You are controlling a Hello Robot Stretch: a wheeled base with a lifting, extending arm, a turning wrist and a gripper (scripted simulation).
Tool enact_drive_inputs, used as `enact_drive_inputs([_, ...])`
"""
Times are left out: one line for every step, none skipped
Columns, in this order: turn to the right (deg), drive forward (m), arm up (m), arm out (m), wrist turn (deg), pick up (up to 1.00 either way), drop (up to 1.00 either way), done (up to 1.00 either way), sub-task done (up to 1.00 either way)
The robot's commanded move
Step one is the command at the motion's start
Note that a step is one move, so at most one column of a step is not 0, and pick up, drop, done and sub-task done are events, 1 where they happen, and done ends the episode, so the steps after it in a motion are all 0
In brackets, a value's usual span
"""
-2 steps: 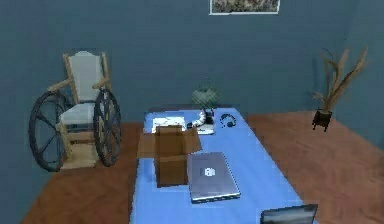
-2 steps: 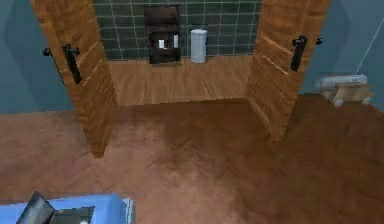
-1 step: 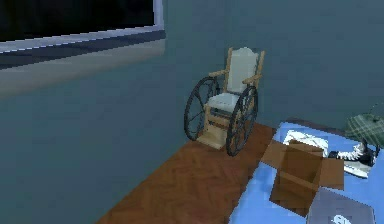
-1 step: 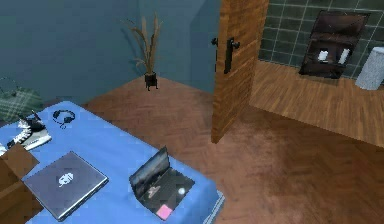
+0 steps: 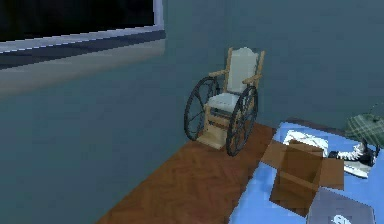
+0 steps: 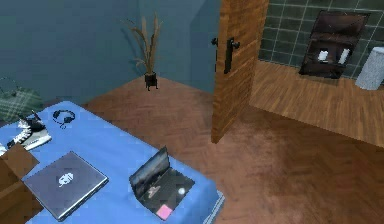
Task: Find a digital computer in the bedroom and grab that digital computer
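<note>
Arm side view: I cannot tell my gripper's state; an open laptop (image 6: pixel 160 183) is sitting on the blue bed (image 6: pixel 110 145), a closed laptop (image 6: pixel 65 182) lying just beside it, headphones (image 6: pixel 64 117) lying well apart. Forward view: a wheelchair (image 5: pixel 225 100) is standing by the wall.

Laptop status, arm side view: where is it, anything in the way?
Blue bed: open laptop at its edge, closed grey laptop beside it. Cardboard box next to closed one. Headphones farther along, clear of both.
</note>
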Motion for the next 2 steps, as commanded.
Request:
enact_drive_inputs([0.0, 0.00, 0.00, 0.30, 0.0, 0.00, 0.00, 0.00, 0.00])
enact_drive_inputs([0.0, 0.00, 0.00, 0.00, 45.0, 0.00, 0.00, 0.00, 0.00])
